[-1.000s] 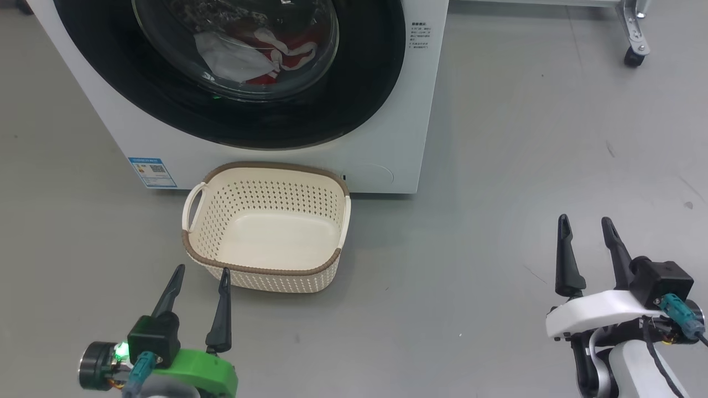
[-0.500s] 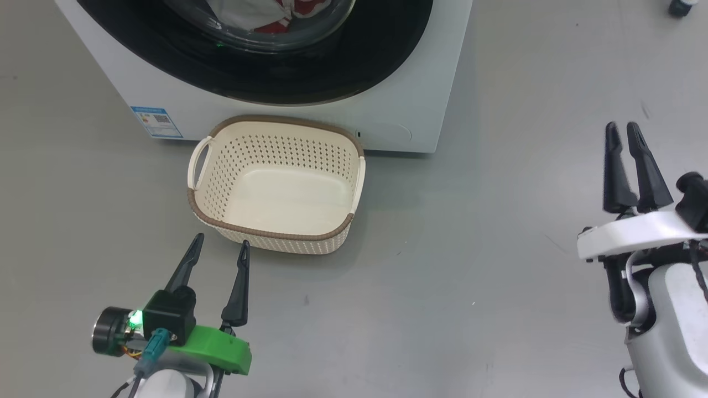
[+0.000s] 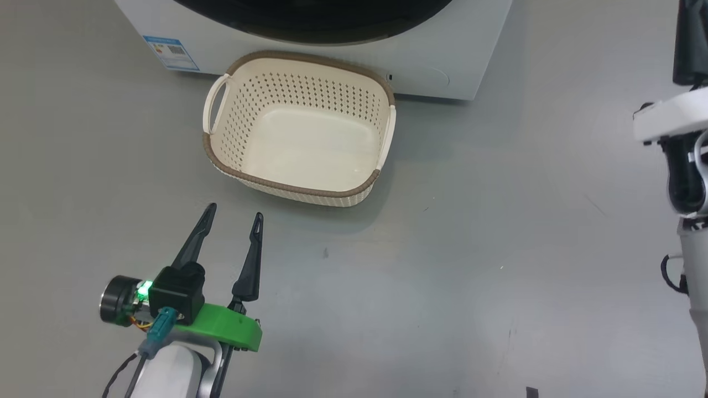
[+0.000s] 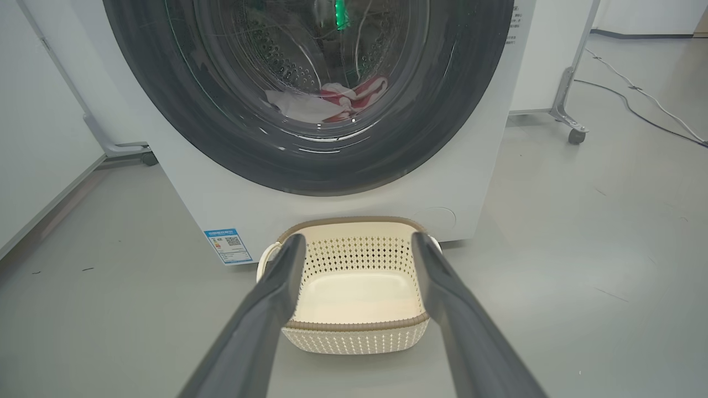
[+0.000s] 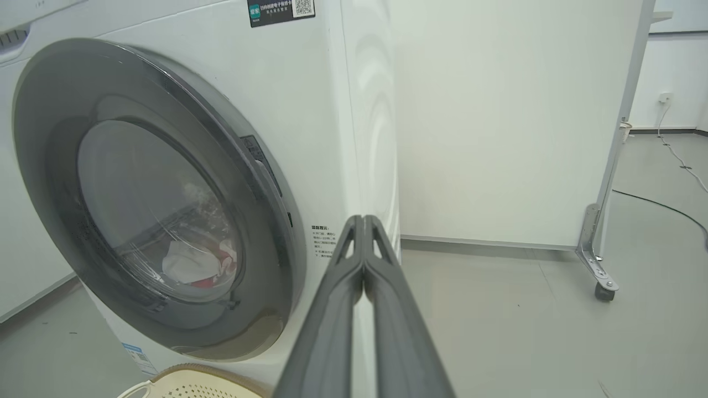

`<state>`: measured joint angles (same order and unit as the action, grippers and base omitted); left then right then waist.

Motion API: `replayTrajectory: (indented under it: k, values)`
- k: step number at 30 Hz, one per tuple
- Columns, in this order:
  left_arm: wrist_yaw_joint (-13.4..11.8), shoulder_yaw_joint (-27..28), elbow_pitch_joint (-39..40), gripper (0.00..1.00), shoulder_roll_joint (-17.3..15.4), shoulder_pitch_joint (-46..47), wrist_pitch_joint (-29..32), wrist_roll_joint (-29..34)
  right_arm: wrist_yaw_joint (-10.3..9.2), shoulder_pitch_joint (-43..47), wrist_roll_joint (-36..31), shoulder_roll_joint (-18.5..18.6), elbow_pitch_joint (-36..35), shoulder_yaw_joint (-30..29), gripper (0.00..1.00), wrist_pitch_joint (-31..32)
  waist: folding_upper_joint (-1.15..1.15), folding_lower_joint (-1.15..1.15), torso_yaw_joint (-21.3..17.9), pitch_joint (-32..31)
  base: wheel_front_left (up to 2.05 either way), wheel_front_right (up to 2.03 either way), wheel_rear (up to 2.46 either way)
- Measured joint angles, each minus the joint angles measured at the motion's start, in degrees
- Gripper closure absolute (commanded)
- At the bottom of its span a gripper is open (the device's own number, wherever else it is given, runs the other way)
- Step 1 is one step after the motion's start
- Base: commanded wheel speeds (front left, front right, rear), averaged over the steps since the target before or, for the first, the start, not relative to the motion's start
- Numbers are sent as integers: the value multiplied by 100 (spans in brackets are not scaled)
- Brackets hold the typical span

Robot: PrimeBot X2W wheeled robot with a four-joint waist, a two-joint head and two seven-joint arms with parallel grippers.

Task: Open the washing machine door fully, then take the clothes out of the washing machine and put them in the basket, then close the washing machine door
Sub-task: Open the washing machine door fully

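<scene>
The washing machine (image 4: 487,182) stands with its black-rimmed washing machine door (image 4: 221,138) closed flat against the front. Red and white clothes (image 4: 332,102) lie in the drum behind the glass, and the right wrist view also shows these clothes (image 5: 193,262). The cream basket (image 3: 293,188) sits on the floor against the machine's foot, with nothing in it. My left gripper (image 3: 234,211) is open, well above the floor in front of the basket. My right gripper (image 5: 362,221) is shut on nothing, raised to the right of the door (image 5: 55,166), near the machine's front right corner.
White partition panels on castors (image 5: 603,290) stand right of the machine, with a cable (image 5: 664,207) on the floor beyond. Another white panel (image 4: 33,138) is on the machine's left. Grey floor lies around the basket.
The head camera has tipped down, so most of the door has left its view. My right gripper has shut and risen to the view's right edge. The left gripper stays open.
</scene>
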<state>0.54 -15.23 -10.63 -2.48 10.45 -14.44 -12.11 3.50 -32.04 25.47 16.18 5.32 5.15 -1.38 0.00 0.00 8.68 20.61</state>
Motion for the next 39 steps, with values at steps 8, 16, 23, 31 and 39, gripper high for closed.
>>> replayTrajectory:
  k: [8,16,23,31,39]
  values:
    - [35,-103,127,0,19,314,0,-274,55,-969,928,-244,-48,-358,100,516,0,0,236,498,0,0,0]
    - [34,-213,216,0,33,545,-1,-468,-74,-1707,2118,-758,131,-836,100,1036,0,0,448,885,0,0,0]
    - [33,-350,307,0,53,772,-1,-615,-427,-2403,2877,-913,455,-1121,100,1675,0,1,624,1226,0,0,0]
    - [-25,-423,360,0,60,917,-1,-817,-882,-3101,3452,-878,867,-1245,100,2550,0,0,814,1548,0,0,0]
    - [-79,-511,235,0,77,927,-1,-884,-982,-3675,3813,-869,1165,-1315,100,3110,0,0,982,1768,0,0,0]
